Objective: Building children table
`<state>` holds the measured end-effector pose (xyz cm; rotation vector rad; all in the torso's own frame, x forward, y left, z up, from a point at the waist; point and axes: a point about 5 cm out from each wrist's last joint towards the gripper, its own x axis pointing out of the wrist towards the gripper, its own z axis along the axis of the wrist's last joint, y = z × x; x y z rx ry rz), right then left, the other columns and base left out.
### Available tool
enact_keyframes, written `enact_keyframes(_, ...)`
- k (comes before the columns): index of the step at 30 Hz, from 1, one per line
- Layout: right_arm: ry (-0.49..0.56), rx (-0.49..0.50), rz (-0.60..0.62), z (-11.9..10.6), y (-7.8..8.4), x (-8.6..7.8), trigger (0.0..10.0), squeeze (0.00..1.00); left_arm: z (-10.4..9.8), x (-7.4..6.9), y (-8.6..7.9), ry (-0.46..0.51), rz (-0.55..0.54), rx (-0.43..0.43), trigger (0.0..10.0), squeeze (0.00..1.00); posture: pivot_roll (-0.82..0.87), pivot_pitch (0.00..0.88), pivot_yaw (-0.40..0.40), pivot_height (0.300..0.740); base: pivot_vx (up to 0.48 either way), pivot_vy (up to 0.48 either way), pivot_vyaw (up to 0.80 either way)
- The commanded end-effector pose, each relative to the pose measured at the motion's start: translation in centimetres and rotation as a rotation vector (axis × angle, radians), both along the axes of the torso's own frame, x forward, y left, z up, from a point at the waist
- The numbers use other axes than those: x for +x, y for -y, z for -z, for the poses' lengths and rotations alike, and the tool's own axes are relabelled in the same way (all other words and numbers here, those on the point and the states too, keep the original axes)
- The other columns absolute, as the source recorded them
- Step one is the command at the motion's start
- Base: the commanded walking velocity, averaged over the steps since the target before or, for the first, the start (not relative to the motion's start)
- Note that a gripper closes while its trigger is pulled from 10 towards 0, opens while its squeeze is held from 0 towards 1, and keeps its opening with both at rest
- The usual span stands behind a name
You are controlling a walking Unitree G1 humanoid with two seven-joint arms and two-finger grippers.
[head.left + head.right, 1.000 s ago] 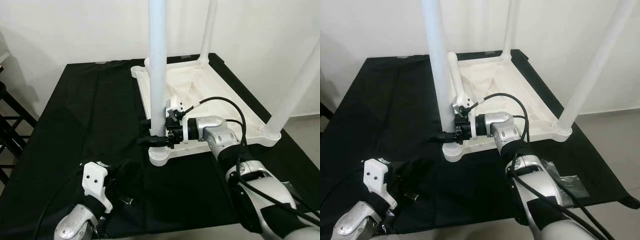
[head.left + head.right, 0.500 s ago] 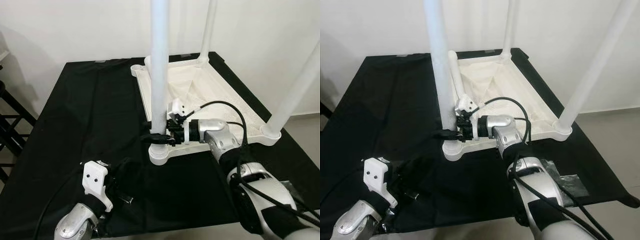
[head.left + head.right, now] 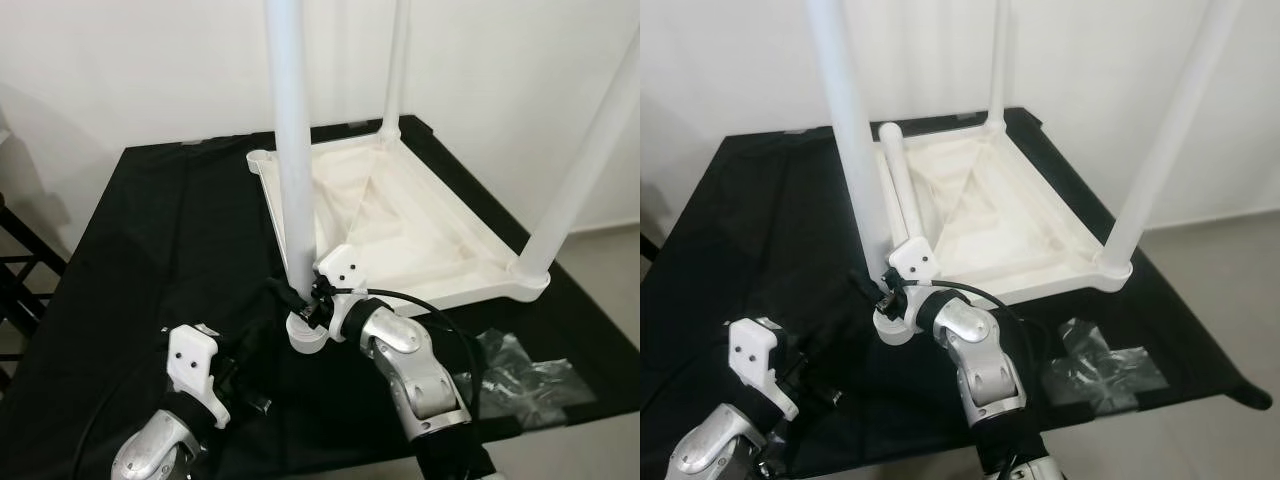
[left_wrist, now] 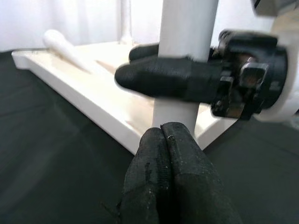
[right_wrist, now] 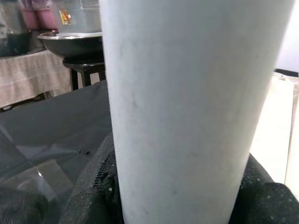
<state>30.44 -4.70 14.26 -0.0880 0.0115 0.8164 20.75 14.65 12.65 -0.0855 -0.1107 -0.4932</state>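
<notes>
your white children's table (image 3: pixel 400 215) lies upside down on the black-covered worktop (image 3: pixel 150 240), its top flat on the cloth and its legs pointing up. three legs stand in their corner sockets: the near leg (image 3: pixel 290 150), the far leg (image 3: pixel 398 60) and the right-hand leg (image 3: pixel 585 170). a fourth leg (image 3: pixel 898 185) lies loose along the left rim of the tabletop.

your right claw (image 3: pixel 300 300) is clamped around the near leg just above its socket, one black finger on each side of the tube; the right wrist view has the leg (image 5: pixel 187 107) pressed between the fingers (image 5: pixel 93 191).

your left claw (image 4: pixel 166 140) sits low on the cloth just in front of that same corner, its fingers pressed together and holding nothing.

a crumpled clear plastic bag (image 3: pixel 515 360) lies on the cloth near the front right edge.
</notes>
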Motion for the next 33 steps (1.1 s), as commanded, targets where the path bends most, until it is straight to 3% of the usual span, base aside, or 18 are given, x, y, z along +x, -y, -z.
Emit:
enact_keyframes(1,-0.178,-0.093,0.061,3.8,1.2,-0.5,1.2,0.0,0.3,-0.1,-0.2,-0.022,-0.005,0.008,10.0,0.0,0.04,0.109,0.008,0.74,0.0,0.0,0.0)
enact_keyframes(2,-0.181,-0.093,0.051,3.7,0.9,-0.7,1.2,0.0,0.3,-0.2,-0.3,-0.02,-0.015,0.006,10.0,0.0,0.04,0.109,0.009,0.74,0.0,0.0,0.0)
enact_keyframes(3,-0.177,-0.083,0.045,3.2,0.8,-0.9,10.0,0.29,0.3,-0.2,-0.3,-0.018,-0.025,0.005,10.0,0.0,0.03,0.105,0.009,0.74,0.0,0.0,0.0)
enact_keyframes(4,-0.177,-0.083,0.045,3.2,0.8,-0.9,10.0,0.29,0.3,-0.2,-0.3,-0.018,-0.025,0.005,10.0,0.0,0.03,0.105,0.009,0.74,0.0,0.0,0.0)
enact_keyframes(5,-0.169,-0.065,0.042,2.7,0.7,-1.0,10.0,1.0,0.3,-0.2,-0.3,-0.017,-0.03,0.004,10.0,0.0,0.03,0.105,0.007,0.74,0.0,0.0,0.0)
enact_keyframes(9,-0.115,0.026,-0.028,0.5,0.7,0.1,10.0,1.0,0.3,-0.1,-0.3,-0.018,-0.028,0.002,10.0,0.0,0.03,0.103,0.008,0.74,0.0,0.0,0.0)
enact_keyframes(12,-0.104,0.126,-0.245,-1.7,1.4,2.0,10.0,1.0,0.4,0.0,-0.2,-0.021,-0.02,0.001,10.0,0.0,0.03,0.086,0.008,0.74,0.0,0.0,0.0)
enact_keyframes(13,-0.11,0.135,-0.324,-2.0,1.6,2.2,10.0,1.0,0.4,0.0,-0.2,-0.021,-0.019,0.0,10.0,0.0,0.03,0.083,0.009,0.74,0.0,0.0,0.0)
enact_keyframes(14,-0.088,0.112,-0.384,-2.2,1.8,2.4,10.0,0.93,0.4,0.1,-0.2,-0.021,-0.019,-0.001,10.0,0.0,0.04,0.08,0.01,0.74,0.0,0.0,0.0)
enact_keyframes(15,-0.088,0.112,-0.384,-2.2,1.8,2.4,10.0,0.93,0.4,0.1,-0.2,-0.021,-0.019,-0.001,10.0,0.0,0.04,0.08,0.01,0.74,0.0,0.0,0.0)
enact_keyframes(16,-0.086,0.086,-0.43,-2.1,2.0,2.5,10.0,0.58,0.5,0.1,-0.2,-0.021,-0.02,-0.001,10.0,0.0,0.04,0.078,0.008,0.74,0.0,0.0,0.0)
enact_keyframes(17,-0.067,0.031,-0.46,-2.0,2.1,2.9,10.0,0.0,0.5,0.2,-0.1,-0.021,-0.021,0.0,10.0,0.0,0.05,0.071,0.008,0.74,0.0,0.0,0.0)
enact_keyframes(25,-0.099,-0.04,-0.563,-2.8,2.3,4.6,10.0,0.0,0.6,0.3,-0.1,-0.021,-0.026,0.006,10.0,0.0,0.06,0.054,0.008,0.74,0.0,0.0,0.0)
enact_keyframes(26,-0.098,-0.039,-0.582,-3.2,2.3,5.0,4.8,0.0,0.7,0.3,-0.1,-0.022,-0.026,0.007,10.0,0.0,0.06,0.054,0.008,0.74,0.0,0.0,0.0)
enact_keyframes(27,-0.098,-0.039,-0.582,-3.2,2.3,5.0,4.8,0.0,0.7,0.3,-0.1,-0.022,-0.026,0.007,10.0,0.0,0.06,0.054,0.008,0.74,0.0,0.0,0.0)
enact_keyframes(28,-0.1,-0.034,-0.586,-3.6,2.2,5.3,1.5,0.0,0.7,0.3,-0.1,-0.023,-0.025,0.009,10.0,0.0,0.06,0.054,0.008,0.74,0.0,0.0,0.0)
enact_keyframes(29,-0.099,-0.037,-0.601,-3.8,2.0,5.5,0.0,0.0,0.7,0.3,-0.1,-0.023,-0.025,0.009,10.0,0.0,0.06,0.056,0.008,0.74,0.0,0.0,0.0)
enact_keyframes(33,-0.102,-0.043,-0.63,-3.9,1.7,5.4,0.0,0.0,0.6,0.2,-0.1,-0.022,-0.025,0.008,10.0,0.0,0.06,0.062,0.006,0.74,0.0,0.0,0.0)
